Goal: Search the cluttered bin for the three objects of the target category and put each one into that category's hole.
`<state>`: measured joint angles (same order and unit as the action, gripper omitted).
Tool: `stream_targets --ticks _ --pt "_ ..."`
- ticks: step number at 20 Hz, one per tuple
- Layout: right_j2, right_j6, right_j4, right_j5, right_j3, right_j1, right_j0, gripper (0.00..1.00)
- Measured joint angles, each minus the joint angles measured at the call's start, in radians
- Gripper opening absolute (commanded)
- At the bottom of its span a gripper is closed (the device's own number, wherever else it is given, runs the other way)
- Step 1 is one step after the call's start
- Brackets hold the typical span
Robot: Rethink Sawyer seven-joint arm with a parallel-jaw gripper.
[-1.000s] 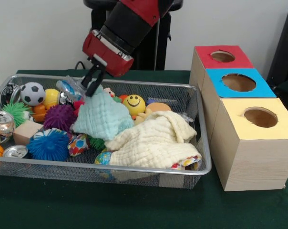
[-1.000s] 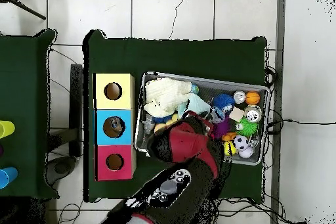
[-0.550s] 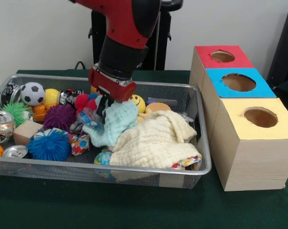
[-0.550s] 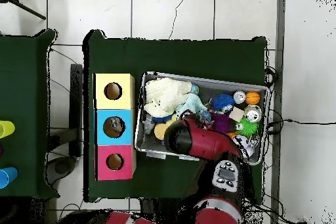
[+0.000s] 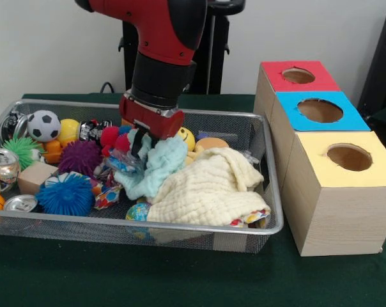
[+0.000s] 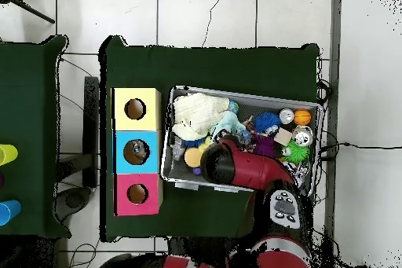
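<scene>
front view step: my gripper [image 5: 140, 142] pinches the blue cloth [image 5: 156, 164] in the bin [image 5: 270, 192].
next: i leave it in the bin.

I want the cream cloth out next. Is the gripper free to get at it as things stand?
Probably yes. The cream cloth lies on top of the pile, uncovered, beside the gripper. But the gripper sits at the light blue cloth, which overlaps its edge.

The gripper [image 5: 142, 142] has been lowered from the bin's [image 5: 180, 231] 12 o'clock rim into its middle. The light blue cloth [image 5: 156, 165], formerly peaked under it, has been dropped flatter against the cream cloth [image 5: 209, 188]. The arm [image 6: 243, 169] has been swung upright.
</scene>
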<state>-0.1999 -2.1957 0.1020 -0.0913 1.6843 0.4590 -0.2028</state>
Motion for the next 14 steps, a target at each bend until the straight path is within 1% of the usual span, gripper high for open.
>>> stream_targets --ticks 5,8,14 --pt "-0.015 0.0 0.026 0.0 0.0 0.0 0.058 1.0" --pt "-0.046 0.0 0.031 0.0 0.0 -0.001 0.111 1.0" --pt "-0.093 0.0 0.031 0.0 0.0 -0.002 0.17 1.0"
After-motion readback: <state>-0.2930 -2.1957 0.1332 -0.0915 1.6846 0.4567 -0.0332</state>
